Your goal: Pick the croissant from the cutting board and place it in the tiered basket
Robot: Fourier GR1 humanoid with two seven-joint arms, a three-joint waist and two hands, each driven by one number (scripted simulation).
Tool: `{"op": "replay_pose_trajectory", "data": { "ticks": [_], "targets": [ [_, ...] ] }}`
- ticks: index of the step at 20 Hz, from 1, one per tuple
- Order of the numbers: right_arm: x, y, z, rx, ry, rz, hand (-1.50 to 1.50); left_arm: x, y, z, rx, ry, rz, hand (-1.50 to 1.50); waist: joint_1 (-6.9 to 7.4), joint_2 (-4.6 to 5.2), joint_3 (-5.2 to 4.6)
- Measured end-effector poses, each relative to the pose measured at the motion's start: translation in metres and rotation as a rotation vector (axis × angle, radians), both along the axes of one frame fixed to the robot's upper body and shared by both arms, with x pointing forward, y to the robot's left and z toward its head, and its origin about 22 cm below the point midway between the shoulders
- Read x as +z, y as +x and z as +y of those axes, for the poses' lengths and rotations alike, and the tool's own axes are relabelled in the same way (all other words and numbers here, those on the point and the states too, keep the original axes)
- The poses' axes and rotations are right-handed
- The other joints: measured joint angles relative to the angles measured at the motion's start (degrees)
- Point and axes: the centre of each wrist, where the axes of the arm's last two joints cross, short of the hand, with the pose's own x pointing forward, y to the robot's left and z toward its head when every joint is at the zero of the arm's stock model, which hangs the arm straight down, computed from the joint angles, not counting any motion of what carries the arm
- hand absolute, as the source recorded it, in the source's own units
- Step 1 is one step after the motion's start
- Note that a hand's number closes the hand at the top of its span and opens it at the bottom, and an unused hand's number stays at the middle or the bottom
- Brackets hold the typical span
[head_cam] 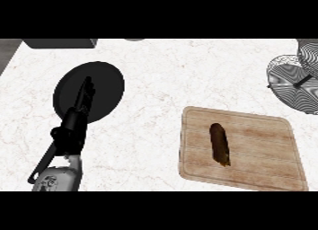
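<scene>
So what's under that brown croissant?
The croissant lies on the wooden cutting board, which sits on the white counter. The board patch right beneath it is covered, so that part can't be seen.

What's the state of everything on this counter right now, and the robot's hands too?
Croissant: lying on the cutting board, untouched.
Cutting board: flat on the counter, carrying only the croissant.
Tiered basket: at the right edge, partly out of view.
Black frying pan: flat on the counter.
Left hand: open, fingers straight over the pan.
Right hand: not in view.
</scene>
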Motion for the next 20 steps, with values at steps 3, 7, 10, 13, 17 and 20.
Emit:
{"op": "replay_pose_trajectory", "data": {
  "ticks": [3, 7, 10, 13, 17, 20],
  "targets": [
    [0.032, -0.006, -0.011, -0.022, 0.021, -0.041, 1.5, 0.004, -0.003, 0.003, -0.003, -0.002, 0.003, 0.0, 0.27, 0.03, 0.01],
    [0.065, 0.001, -0.021, -0.023, 0.102, -0.098, 1.5, 0.008, 0.002, -0.004, -0.009, -0.007, 0.003, 0.0, 0.51, 0.11, 0.02],
    [0.074, 0.012, -0.028, -0.019, 0.219, -0.134, 1.5, 0.009, 0.005, -0.002, -0.009, -0.005, 0.003, 0.0, 0.7, 0.17, 0.03],
    [0.083, 0.026, -0.033, -0.023, 0.268, -0.139, 1.5, 0.006, 0.002, -0.006, -0.014, -0.008, 0.006, 0.0, 0.84, 0.22, 0.04],
    [0.082, 0.051, -0.036, -0.037, 0.278, -0.142, 1.5, 0.003, -0.001, -0.002, -0.012, -0.002, -0.001, 0.0, 1.0, 0.32, 0.05],
    [0.081, 0.067, -0.046, -0.061, 0.261, -0.151, 1.5, 0.006, -0.003, -0.002, -0.016, -0.008, -0.001, 0.0, 1.1, 0.36, 0.06]
  ]
}}
